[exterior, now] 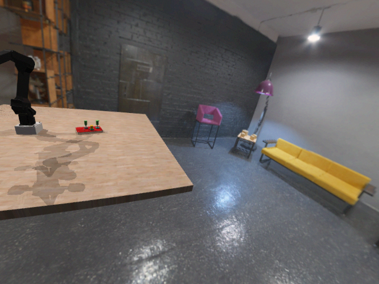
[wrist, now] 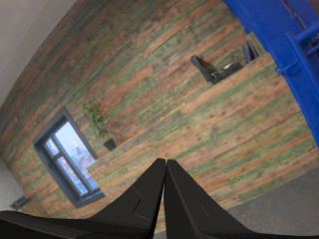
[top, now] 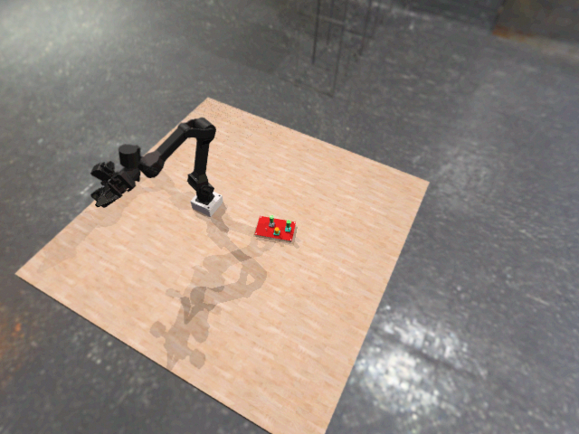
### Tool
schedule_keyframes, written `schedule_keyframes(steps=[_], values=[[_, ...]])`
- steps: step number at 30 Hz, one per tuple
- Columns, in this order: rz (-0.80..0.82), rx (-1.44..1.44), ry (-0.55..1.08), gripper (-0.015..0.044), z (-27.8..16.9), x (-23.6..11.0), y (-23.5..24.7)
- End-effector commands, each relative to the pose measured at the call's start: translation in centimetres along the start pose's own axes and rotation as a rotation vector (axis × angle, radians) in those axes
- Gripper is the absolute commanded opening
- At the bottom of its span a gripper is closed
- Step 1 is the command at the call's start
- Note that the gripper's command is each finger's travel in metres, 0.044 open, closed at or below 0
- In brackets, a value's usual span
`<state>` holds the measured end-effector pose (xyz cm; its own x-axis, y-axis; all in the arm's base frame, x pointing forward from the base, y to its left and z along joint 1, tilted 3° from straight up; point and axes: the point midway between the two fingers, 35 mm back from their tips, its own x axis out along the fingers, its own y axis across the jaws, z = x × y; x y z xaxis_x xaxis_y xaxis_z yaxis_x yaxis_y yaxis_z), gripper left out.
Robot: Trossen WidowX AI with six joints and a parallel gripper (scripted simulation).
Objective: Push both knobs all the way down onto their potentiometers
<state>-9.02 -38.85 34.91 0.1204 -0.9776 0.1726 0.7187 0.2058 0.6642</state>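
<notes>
The red circuit board (top: pixel 263 227) (exterior: pixel 80 131) stands on the wooden table (top: pixel 327 303) (exterior: pixel 137 165), to the right of the arm's base (top: pixel 205 204) (exterior: pixel 28 128). Two green knobs (top: pixel 271 218) (top: pixel 288 223) (exterior: pixel 85 122) (exterior: pixel 97 122) stand tall on their shafts. An orange knob (top: pixel 277 230) (exterior: pixel 91 126) sits lower between them. My gripper (top: pixel 99 202) (wrist: pixel 165 166) is shut with nothing between its fingers. It hangs high over the table's far left edge, far from the board and pointing away from it. The wrist view shows a wooden wall beyond the fingertips. The gripper is out of frame in the exterior view.
The table ends close below the gripper, with grey floor beyond it. A pink chair (exterior: pixel 208 115), a small side table (exterior: pixel 247 136) and a yellow sofa (exterior: pixel 318 171) stand far off in the room.
</notes>
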Motion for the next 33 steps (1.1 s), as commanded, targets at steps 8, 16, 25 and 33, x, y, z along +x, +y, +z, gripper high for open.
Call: schedule_keyframes(steps=[8,16,25,33], values=[[0.017,0.097,0.233,0.0000,-8.6,3.3,3.7],[0.005,0.130,0.458,0.0000,-16.3,3.7,6.8],[-0.011,0.126,0.713,0.0000,-24.4,2.1,10.8],[-0.018,0.078,0.937,0.0000,-30.9,-1.1,14.4]])
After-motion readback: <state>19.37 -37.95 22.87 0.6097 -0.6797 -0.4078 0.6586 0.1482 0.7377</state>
